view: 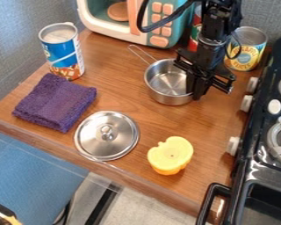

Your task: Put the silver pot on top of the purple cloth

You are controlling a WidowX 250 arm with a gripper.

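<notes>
1. The silver pot [166, 83] stands upright on the wooden counter [145, 115], its bowl just to the view's left of the gripper [196, 91] and touching it at the right rim.
2. The pot's long axis runs from the bowl to its wire handle [140, 52], which points to the upper left of the view, on the side away from the gripper.
3. The single black arm [215, 35] comes in from the top edge, and the gripper hangs down, nearly upright, by the right wall of the pot.
4. Whether the gripper is apart, together or clamped on the rim cannot be told.
5. The folded purple cloth [53, 103] lies at the view's left, well apart from the pot and a little nearer the front edge of the counter.
6. The step in hand looks like taking or keeping a hold on the rim; the carry would then call for a lift and a leftward move, slightly toward the front.
7. The metal lid [106, 135] lies just beside the cloth, so a low carry could clip its knob. A one-sided rim hold may let the bowl tilt, and the soft cloth could leave the pot leaning.
</notes>
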